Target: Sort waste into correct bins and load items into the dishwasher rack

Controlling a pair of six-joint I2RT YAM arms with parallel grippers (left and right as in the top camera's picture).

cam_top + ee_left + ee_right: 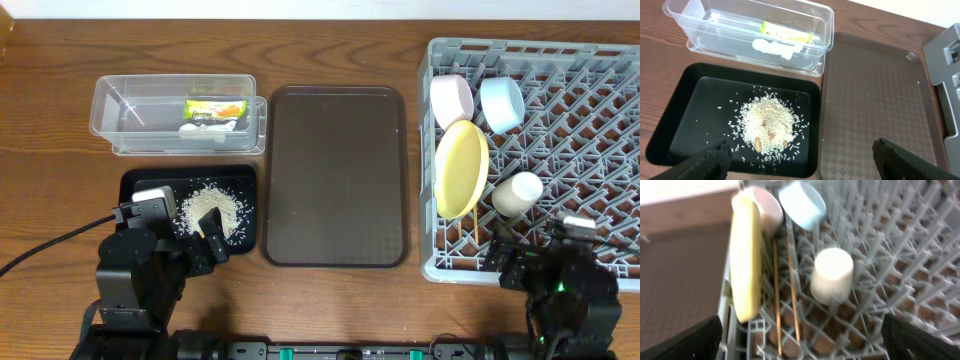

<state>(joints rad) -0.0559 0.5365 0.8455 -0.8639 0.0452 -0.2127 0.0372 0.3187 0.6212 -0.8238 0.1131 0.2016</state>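
The green-and-orange wrapper (215, 108) lies in the clear tub (120, 105), next to a white crumpled scrap (772, 47). The rice heap (210, 208) lies in the black tray (140, 185); it also shows in the left wrist view (767, 120). The grey rack (600, 100) holds the yellow plate (461, 168) on edge, the pale pink bowl (452, 98), the blue bowl (501, 103), the white cup (517, 193) and the chopsticks (776, 295). My left gripper (802, 160) is open and empty above the black tray's front edge. My right gripper (802, 342) is open and empty over the rack's front edge.
The large brown serving tray (335, 175) lies between the black tray and the rack, with nothing on it. A black cable (50, 245) runs across the table at the front left.
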